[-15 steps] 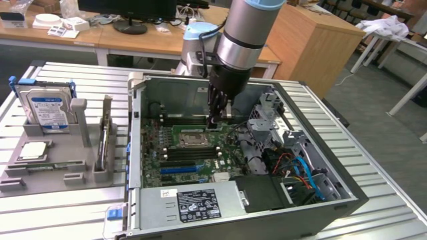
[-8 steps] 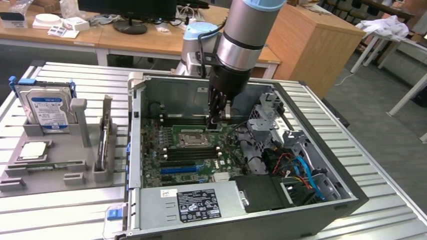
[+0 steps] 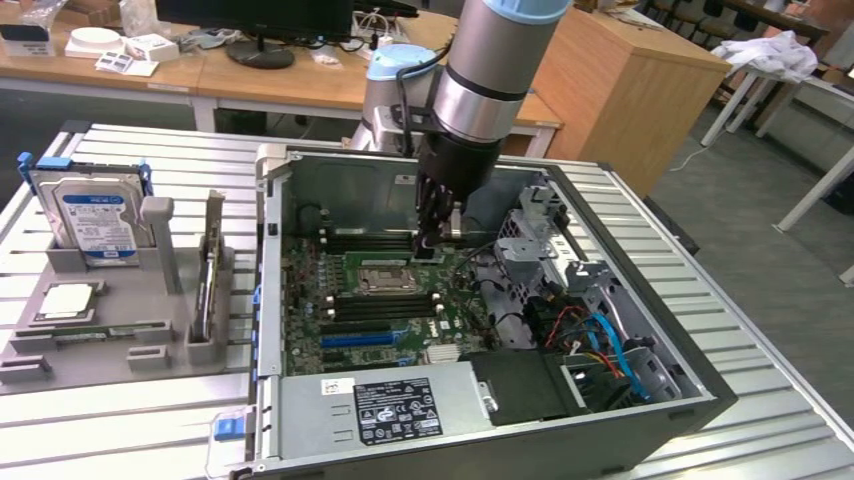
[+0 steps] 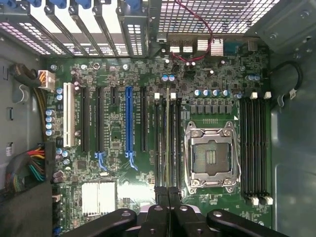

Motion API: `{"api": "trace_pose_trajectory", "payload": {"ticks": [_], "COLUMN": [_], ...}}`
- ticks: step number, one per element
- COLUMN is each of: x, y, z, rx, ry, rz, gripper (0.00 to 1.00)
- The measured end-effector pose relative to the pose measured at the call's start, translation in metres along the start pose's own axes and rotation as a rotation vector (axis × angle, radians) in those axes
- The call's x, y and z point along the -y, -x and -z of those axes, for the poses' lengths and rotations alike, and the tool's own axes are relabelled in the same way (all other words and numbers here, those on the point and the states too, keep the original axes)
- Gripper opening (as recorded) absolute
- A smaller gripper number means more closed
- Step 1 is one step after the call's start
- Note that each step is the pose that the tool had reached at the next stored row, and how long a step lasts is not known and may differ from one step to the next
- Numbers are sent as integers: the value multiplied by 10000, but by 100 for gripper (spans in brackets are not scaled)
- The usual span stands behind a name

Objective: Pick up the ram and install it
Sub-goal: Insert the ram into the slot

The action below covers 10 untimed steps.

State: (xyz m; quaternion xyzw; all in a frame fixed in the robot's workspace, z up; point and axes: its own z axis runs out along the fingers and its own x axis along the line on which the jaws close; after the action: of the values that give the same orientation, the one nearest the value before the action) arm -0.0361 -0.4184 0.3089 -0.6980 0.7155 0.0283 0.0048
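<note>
We see the tool (image 4: 168, 193) pinched shut on the ram (image 4: 168, 143), held edge-on along the memory slots beside the processor socket (image 4: 211, 157), mid-motherboard (image 4: 116, 148), so that it lines up; we cannot tell whether it is seated.

A hard drive (image 3: 88, 222) and processor (image 3: 70, 300) sit in a gray rack (image 3: 160, 240) at the exterior view's left; an open case (image 3: 694, 395) lies mid-frame.
</note>
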Motion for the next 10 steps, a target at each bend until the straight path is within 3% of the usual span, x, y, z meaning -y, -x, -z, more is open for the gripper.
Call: {"api": "trace_pose_trajectory", "payload": {"ticks": [5, 10], "x": [1, 3], "y": [0, -3], "z": [-2, -64], "rx": [1, 2], "ry": [1, -5], "rz": [28, 29], "gripper": [11, 11]}}
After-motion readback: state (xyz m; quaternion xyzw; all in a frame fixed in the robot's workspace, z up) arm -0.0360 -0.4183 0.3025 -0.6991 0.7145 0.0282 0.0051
